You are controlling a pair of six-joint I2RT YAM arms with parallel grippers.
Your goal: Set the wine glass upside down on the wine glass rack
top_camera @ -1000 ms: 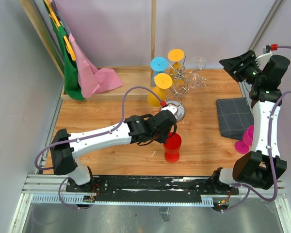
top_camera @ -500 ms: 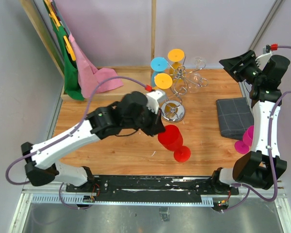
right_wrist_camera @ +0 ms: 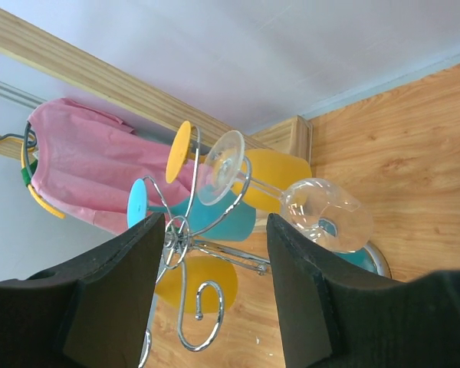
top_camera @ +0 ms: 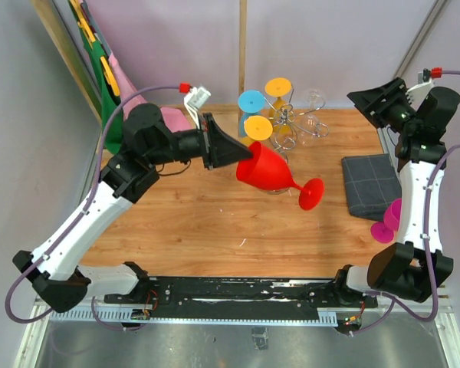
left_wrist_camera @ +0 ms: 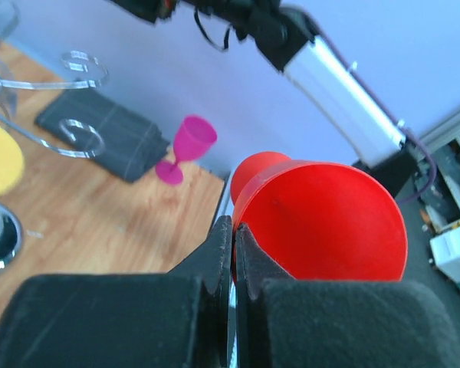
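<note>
I see a wooden table (top_camera: 184,222) with pale orange boards. The wine glass rack (top_camera: 290,126) stands on it at the far middle. On the right a folded grey cloth (top_camera: 370,184) lies flat. Just nearer than that, by the right edge, a magenta glass (left_wrist_camera: 192,139) stands upright. Along the far left runs a raised wooden step (right_wrist_camera: 294,138), and a pink cloth (top_camera: 169,123) spills over it.

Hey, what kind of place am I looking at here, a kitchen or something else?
Probably a robot test cell, not a kitchen: the left arm and right arm are bolted to a metal rail at a wooden table, and plain panels wall it in.
</note>
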